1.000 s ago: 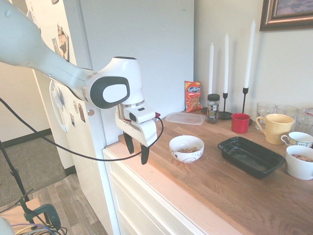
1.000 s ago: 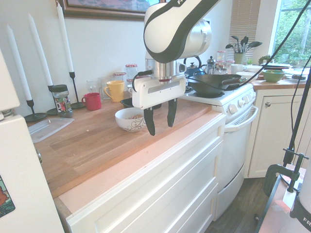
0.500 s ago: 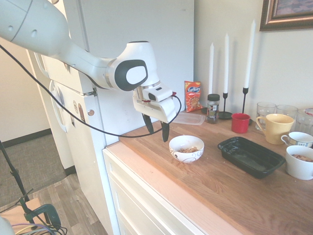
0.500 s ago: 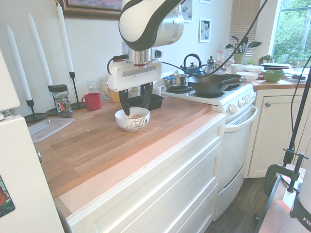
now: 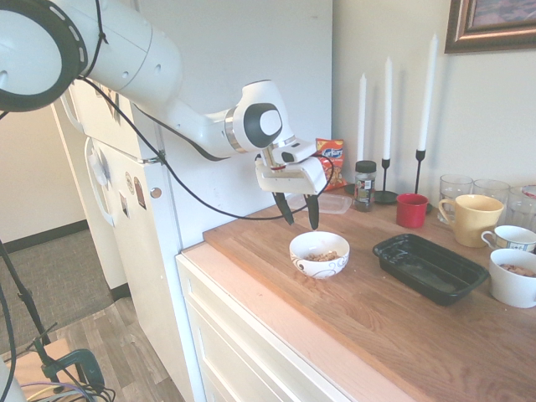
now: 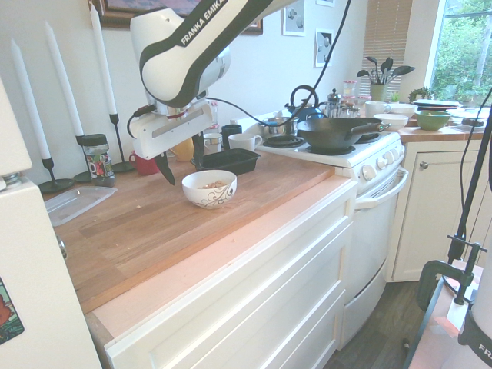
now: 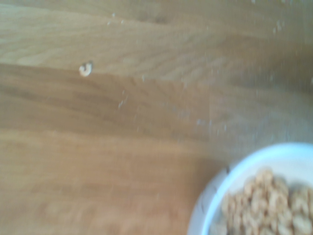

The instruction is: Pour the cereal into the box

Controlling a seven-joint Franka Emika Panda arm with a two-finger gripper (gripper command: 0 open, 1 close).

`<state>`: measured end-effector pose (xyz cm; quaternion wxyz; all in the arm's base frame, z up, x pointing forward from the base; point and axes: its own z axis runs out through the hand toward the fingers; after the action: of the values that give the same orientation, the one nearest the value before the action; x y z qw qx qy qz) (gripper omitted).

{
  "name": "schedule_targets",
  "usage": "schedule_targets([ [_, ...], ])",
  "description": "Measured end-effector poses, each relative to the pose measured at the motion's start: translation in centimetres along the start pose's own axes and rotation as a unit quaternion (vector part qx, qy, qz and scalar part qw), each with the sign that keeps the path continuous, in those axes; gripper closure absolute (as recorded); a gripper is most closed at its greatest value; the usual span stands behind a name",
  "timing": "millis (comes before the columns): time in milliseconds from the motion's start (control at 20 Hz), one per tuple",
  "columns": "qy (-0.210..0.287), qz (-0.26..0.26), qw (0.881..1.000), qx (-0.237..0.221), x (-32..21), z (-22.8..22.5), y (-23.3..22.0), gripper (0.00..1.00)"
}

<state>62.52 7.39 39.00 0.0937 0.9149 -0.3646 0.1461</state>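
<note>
Cereal [image 5: 322, 255] lies in one white patterned bowl [image 5: 319, 254] on the bench [image 5: 394, 314], with one black box [image 5: 430, 266] just beside it and empty. The hand [image 5: 301, 216] hovers above and behind the bowl, fingers apart and holding nothing, so the step seems to be the approach. Next it would need to lower and grip the bowl's rim.
</note>
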Motion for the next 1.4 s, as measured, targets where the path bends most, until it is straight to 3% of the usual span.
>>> schedule_targets([
  [250, 0.051, -0.023, 0.998, -0.042, -1.9, 3.3, -2.3, 0.0],
  [600, 0.062, -0.03, 0.994, -0.086, -1.4, 6.8, -2.3, 0.0],
  [650, 0.061, -0.031, 0.993, -0.093, -1.4, 7.3, -2.2, 1.0],
  [1400, 0.058, -0.035, 0.992, -0.103, -1.6, 7.9, -2.1, 1.0],
])
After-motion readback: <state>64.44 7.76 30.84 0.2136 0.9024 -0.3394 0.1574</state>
